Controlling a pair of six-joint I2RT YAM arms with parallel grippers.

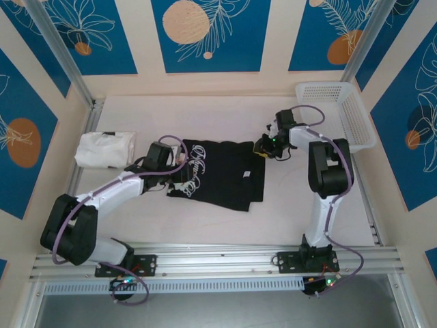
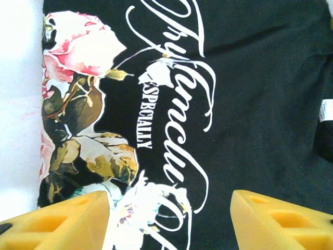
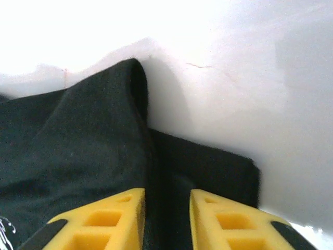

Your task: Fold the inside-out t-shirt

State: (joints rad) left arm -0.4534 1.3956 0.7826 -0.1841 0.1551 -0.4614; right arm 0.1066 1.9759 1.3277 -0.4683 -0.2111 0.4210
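1. The black t-shirt [image 1: 225,174] lies flat near the middle of the white surface [image 1: 205,232]. Its long side runs left to right. The floral print and white script face up at the left end, and the right end is plain black.
2. The left hand [image 1: 176,179] hangs over the printed left end. Its wrist view shows the two yellow fingers [image 2: 67,219] spread wide, with only the print below them. Nothing is gripped.
3. The right hand [image 1: 263,147] sits at the far right corner of the t-shirt. In its wrist view the fingers stand a narrow gap apart, and a raised ridge of black cloth runs down into that gap. It cannot be told whether the cloth is pinched or merely lies between them.
4. Key relation: each hand is at one end of the long axis. From the right hand, the t-shirt spreads leftward and back toward the arm bases. From the left hand, it spreads rightward.
5. Judgement: a fold across the long axis would carry one end over the other. The right hand, already in the cloth at its corner, looks better placed to lead. The near right corner has no hand on it and may drag.
6. A folded white garment [image 1: 102,149] lies at the left of the surface, apart from the t-shirt. A white basket [image 1: 348,109] stands at the far right.
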